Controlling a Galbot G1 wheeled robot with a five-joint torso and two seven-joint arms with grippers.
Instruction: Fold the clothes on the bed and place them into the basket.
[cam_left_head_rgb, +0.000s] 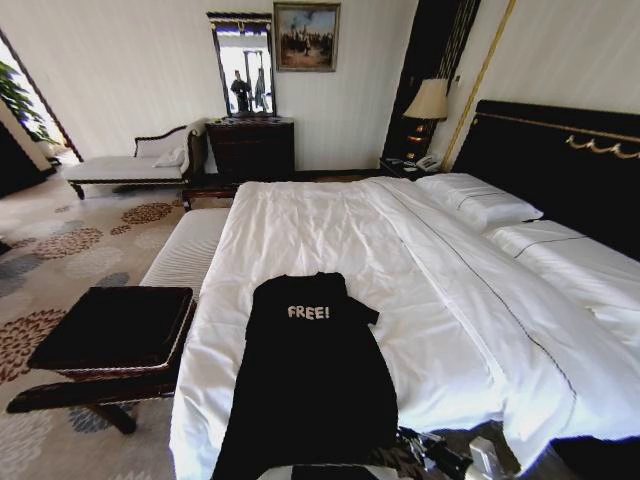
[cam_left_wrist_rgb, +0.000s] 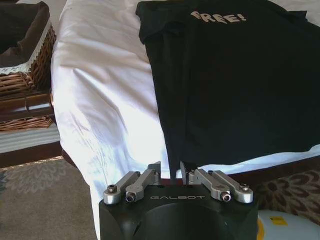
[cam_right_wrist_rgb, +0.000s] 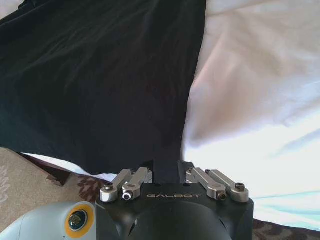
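Black FREE! T-shirt (cam_left_head_rgb: 312, 375) flat on white bed (cam_left_head_rgb: 420, 290), hem over the foot edge. Left claw (cam_left_wrist_rgb: 170, 172) and right claw (cam_right_wrist_rgb: 165, 167) each open at the hem. Wicker basket (cam_left_head_rgb: 115, 330) beside bed.

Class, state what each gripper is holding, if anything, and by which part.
Neither the left gripper nor right gripper holds anything; both are open at the black FREE! T-shirt's bottom hem.

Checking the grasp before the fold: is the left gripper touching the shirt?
Touching. The left wrist view shows the left gripper open around the shirt's hem.
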